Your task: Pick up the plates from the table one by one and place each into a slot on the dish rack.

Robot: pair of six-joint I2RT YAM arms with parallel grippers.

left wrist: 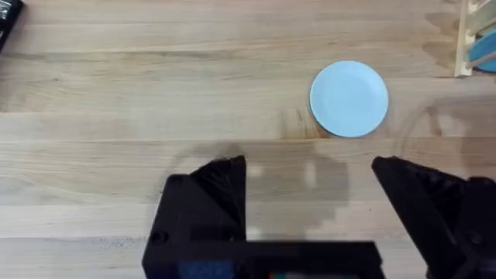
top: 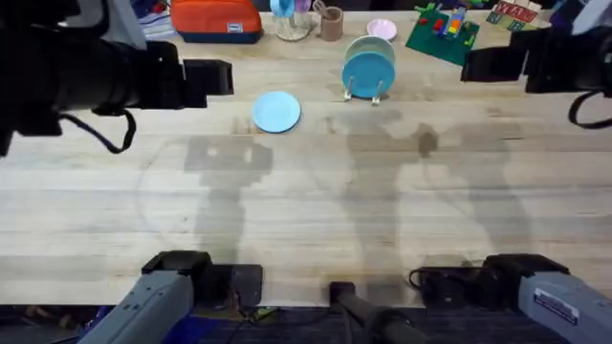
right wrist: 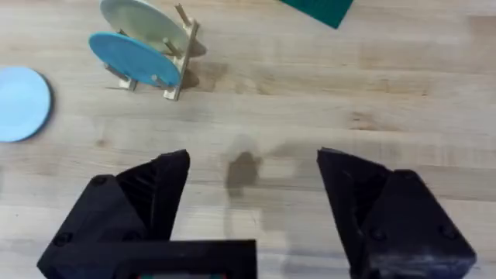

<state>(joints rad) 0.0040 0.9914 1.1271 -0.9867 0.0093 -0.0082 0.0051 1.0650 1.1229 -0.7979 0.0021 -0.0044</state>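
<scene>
A light blue plate (top: 276, 111) lies flat on the table (top: 306, 201), left of the dish rack (top: 365, 93). In the rack stand two plates on edge, a blue one (top: 368, 72) in front and a pale green one (top: 371, 45) behind it. My left gripper (top: 225, 78) hovers high to the left of the flat plate (left wrist: 349, 99), open and holding nothing (left wrist: 310, 182). My right gripper (top: 473, 65) hangs to the right of the rack (right wrist: 180, 58), also open and holding nothing (right wrist: 252, 182). The rack's blue plate (right wrist: 132, 58) and the flat plate (right wrist: 22, 103) appear in the right wrist view too.
Along the far edge sit an orange pouch (top: 216, 19), a brown cup (top: 331, 24), a small pink plate (top: 382, 30) and a green baseplate with toy bricks (top: 442, 33). Bare wood stretches from the rack to the arm bases.
</scene>
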